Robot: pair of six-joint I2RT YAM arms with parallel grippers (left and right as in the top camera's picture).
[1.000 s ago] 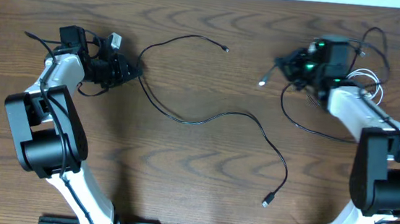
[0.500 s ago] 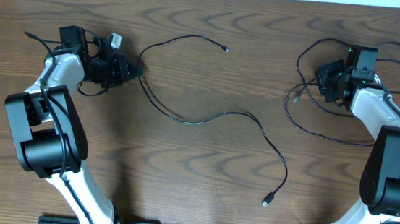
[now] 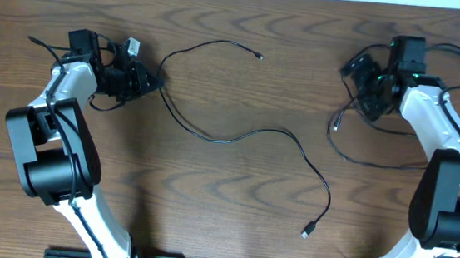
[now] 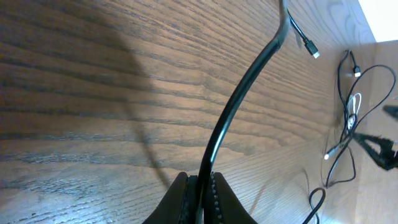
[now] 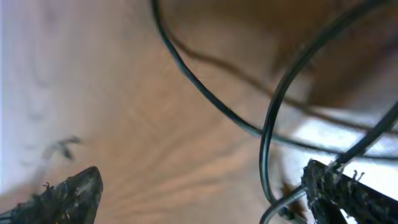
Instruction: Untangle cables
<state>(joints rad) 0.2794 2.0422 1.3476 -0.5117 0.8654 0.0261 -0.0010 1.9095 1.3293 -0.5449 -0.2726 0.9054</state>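
The desk [image 3: 232, 204] is dark, grained wood with a dull sheen. The black cable [image 4: 233, 106] looks like smooth, glossy plastic. The left claw [image 4: 200, 186] has ribbed pads [image 4: 217, 196].

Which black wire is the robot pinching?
The long black cable winding across the middle of the table: the left gripper is shut on it. The other black cable lies looped by the open right gripper.

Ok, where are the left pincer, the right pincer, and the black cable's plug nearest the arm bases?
left pincer [image 4: 200, 185], left wrist view, between its closed fingertips
right pincer [image 5: 202, 186], right wrist view, midway between open fingertips
black cable's plug [image 3: 307, 232], overhead view, plug body
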